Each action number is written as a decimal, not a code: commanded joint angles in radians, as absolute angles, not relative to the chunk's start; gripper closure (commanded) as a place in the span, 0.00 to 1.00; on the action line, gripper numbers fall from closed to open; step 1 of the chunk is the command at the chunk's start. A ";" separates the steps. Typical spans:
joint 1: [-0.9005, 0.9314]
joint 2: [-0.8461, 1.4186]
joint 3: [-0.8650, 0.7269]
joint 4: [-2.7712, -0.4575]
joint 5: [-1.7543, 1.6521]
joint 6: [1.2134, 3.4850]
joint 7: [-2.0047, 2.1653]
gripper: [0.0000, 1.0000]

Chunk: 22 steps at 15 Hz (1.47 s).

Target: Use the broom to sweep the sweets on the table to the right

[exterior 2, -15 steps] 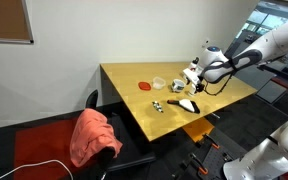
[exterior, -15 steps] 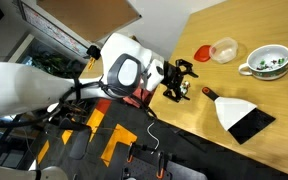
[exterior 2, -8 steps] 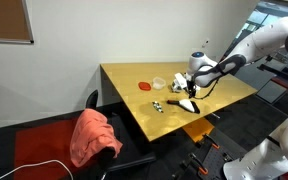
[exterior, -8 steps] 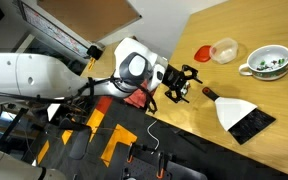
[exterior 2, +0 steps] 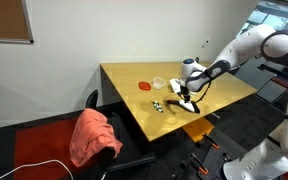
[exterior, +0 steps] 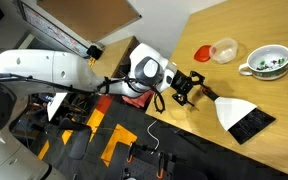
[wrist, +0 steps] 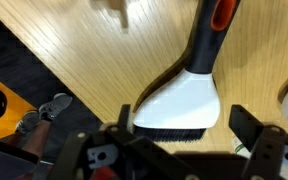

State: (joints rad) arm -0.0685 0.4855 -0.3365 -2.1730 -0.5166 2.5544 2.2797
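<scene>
While the arm (exterior: 144,72) reaches in over the table (exterior: 184,35) edge, the gripper (exterior: 189,86) hangs at the handle end of the broom (exterior: 240,114), spread wide w/ nothing pinched. In the wrist view the fingers (wrist: 254,130) stand well apart, at approx. 8 and 4 o'clock of the white broom (wrist: 181,98) body. The handle runs to 12 o'clock and the black bristles face 6. Can't tell if a finger touches it.

In an exterior view the broom lies flat near the table's edge, handle to 10 o'clock, bristles to 4. A red lid (exterior: 203,52) sits at 1 o'clock of the gripper, w/ a clear cup (exterior: 224,49) just beside it at 3 o'clock. A bowl (exterior: 266,62) sits at 1 o'clock of the broom.

In an exterior view tiny pale bits, prob. the sweets (exterior 2: 158,106), lie near the broom (exterior 2: 188,104) at its 9 o'clock, too small to make out.
</scene>
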 commanded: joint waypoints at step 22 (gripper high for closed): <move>0.026 0.830 -0.409 -1.835 -0.380 2.479 2.298 0.00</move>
State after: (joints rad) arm 0.0016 0.7737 -0.3882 -1.9063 -0.4159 2.5302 2.2879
